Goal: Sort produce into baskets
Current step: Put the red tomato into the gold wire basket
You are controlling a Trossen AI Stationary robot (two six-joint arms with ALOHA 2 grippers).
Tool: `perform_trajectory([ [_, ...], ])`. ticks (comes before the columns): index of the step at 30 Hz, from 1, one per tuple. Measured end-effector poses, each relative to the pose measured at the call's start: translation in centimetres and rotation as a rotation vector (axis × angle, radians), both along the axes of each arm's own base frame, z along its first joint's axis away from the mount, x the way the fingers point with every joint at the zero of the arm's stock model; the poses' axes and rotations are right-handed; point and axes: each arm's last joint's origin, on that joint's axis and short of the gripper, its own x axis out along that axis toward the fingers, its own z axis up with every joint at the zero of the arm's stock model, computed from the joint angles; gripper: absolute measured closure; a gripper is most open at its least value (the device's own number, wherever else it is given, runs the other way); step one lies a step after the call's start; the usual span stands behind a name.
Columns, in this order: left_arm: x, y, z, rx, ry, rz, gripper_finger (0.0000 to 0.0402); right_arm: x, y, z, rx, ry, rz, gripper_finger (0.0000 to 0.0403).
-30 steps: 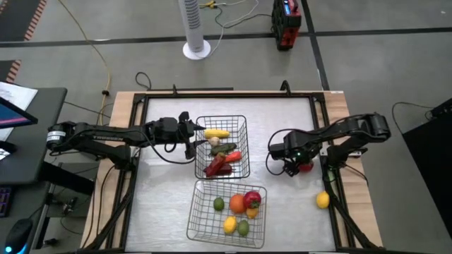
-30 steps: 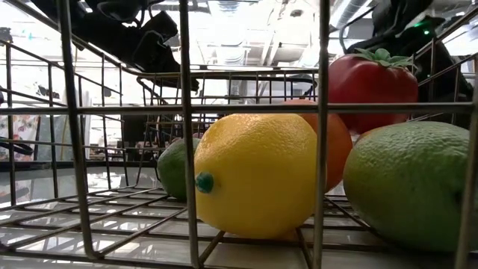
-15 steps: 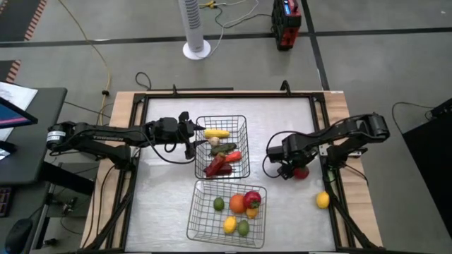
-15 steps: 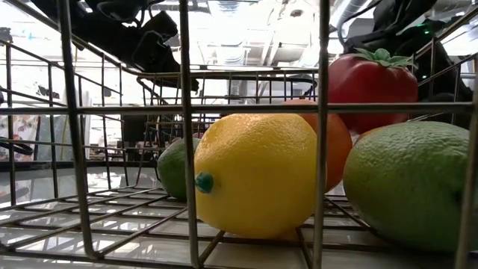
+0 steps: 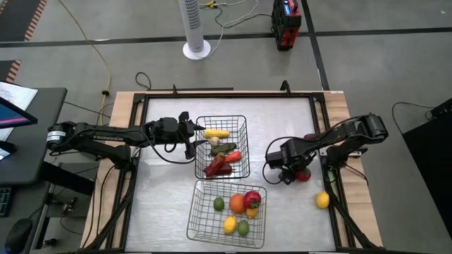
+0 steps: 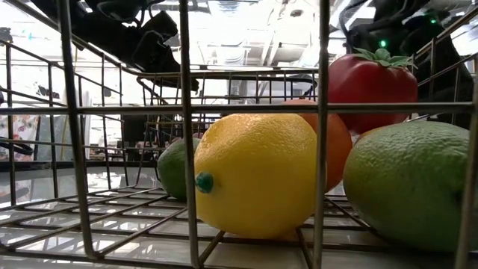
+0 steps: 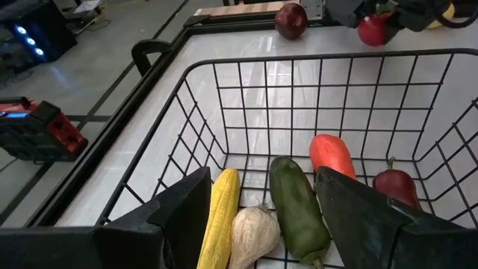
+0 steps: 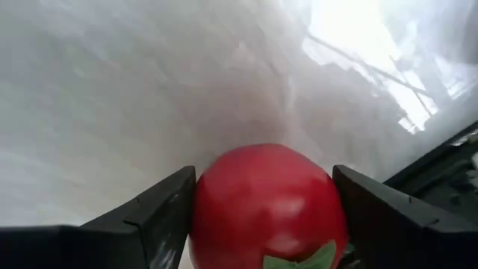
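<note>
A red tomato (image 8: 267,205) with a green calyx lies on the table's right side, and my right gripper (image 5: 293,173) is down over it, shut on it. The tomato (image 7: 372,28) also shows far off in the left wrist view. My left gripper (image 7: 261,224) hangs open at the left rim of the far basket (image 5: 221,118), which holds corn, garlic, a cucumber and red pieces. The near basket (image 5: 201,226) holds limes, a lemon, an orange and a red fruit. A yellow fruit (image 5: 323,200) lies loose near the right edge. My right gripper has the tomato between its two fingers, one finger (image 8: 160,213) against each of its round sides (image 8: 205,209). The fingers come steeply from above. The tomato sits on the table, calyx turned sideways.
A dark red apple (image 7: 290,19) lies on the table to the right of the far basket, toward the far right. The two baskets stand one behind the other in the table's middle. A raised dark frame (image 5: 332,141) borders the table.
My right gripper has shifted a little toward the table's near edge and settled over the red tomato. My left arm has kept still.
</note>
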Motion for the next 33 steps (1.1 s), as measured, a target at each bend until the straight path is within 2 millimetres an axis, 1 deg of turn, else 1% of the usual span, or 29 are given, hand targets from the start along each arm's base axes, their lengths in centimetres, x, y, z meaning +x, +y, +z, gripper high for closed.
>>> perform_trajectory([
  [3,0.0,0.0,0.0,0.000,0.000,0.000,0.0171,0.6,0.0,1.0,-0.008,-0.015,0.017,0.0078],
  [5,0.0,0.0,0.0,0.000,0.000,0.000,0.0171,1.3,0.0,2.1,-0.017,-0.045,0.030,0.0078],
  [8,0.0,0.0,0.0,0.000,0.000,0.001,0.0171,2.9,0.2,4.3,-0.013,-0.139,0.045,0.0079],
  [10,0.0,0.0,0.0,-0.001,0.000,0.001,0.0171,4.1,0.5,6.2,-0.011,-0.227,0.051,0.0079],
  [12,0.0,0.0,0.0,-0.001,0.000,0.001,0.0171,5.3,1.1,8.2,0.002,-0.330,0.064,0.0079],
  [16,0.0,0.0,0.0,-0.001,0.000,0.001,0.0171,7.2,2.9,12.0,0.026,-0.533,0.114,0.0080],
  [18,0.0,0.0,0.0,-0.002,-0.001,0.001,0.0171,7.6,3.8,13.7,0.019,-0.601,0.141,0.0080],
  [21,0.0,0.0,0.0,-0.013,-0.003,-0.008,0.0171,8.3,5.3,15.8,0.003,-0.710,0.184,0.0080],
  [24,0.0,-0.1,0.0,-0.024,-0.010,-0.028,0.0171,9.5,7.0,16.9,0.026,-0.824,0.242,0.0080],
  [25,0.1,-0.1,0.0,-0.029,-0.013,-0.035,0.0171,10.0,7.7,16.9,0.037,-0.861,0.270,0.0080],
  [29,-0.1,-0.3,0.6,-0.054,-0.055,-0.083,0.0171,12.3,10.0,16.1,0.085,-0.935,0.355,0.0080],
  [33,-0.7,-0.6,1.6,-0.090,-0.107,-0.140,0.0171,14.2,11.1,14.8,0.102,-0.918,0.430,0.0071],
])
